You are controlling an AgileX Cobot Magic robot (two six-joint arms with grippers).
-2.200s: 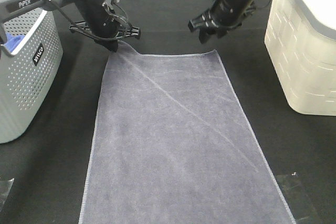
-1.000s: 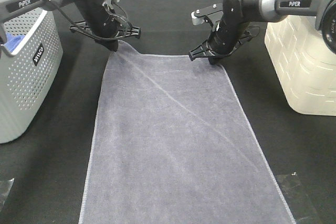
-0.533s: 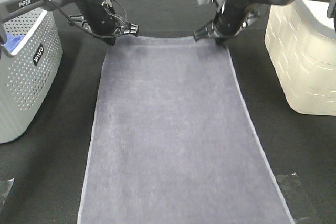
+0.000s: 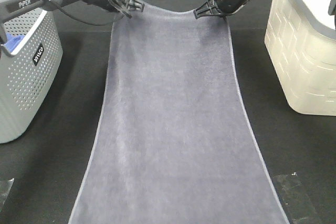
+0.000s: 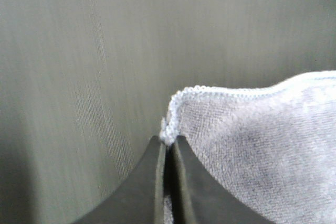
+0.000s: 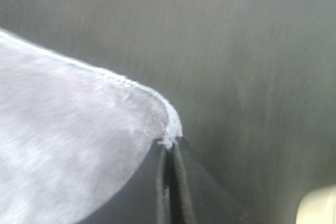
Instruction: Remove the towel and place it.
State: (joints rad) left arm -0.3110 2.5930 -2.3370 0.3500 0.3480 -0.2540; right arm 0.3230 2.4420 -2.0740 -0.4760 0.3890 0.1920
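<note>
- Left end effector (image 4: pixel 127 8) is clamped tight on one far corner of the towel (image 4: pixel 173 119).
- Right end effector (image 4: pixel 209 12) pinches the other far corner, fingers nearly touching.

The towel (image 4: pixel 170 108) is soft looped terry cloth, matt, with a stitched hem of paler thread. The table cover (image 4: pixel 47 171) looks like dull black fabric. The grey basket (image 4: pixel 23 72) is perforated matt plastic, and the cream bin (image 4: pixel 304 51) is moulded plastic with a block pattern.
</note>
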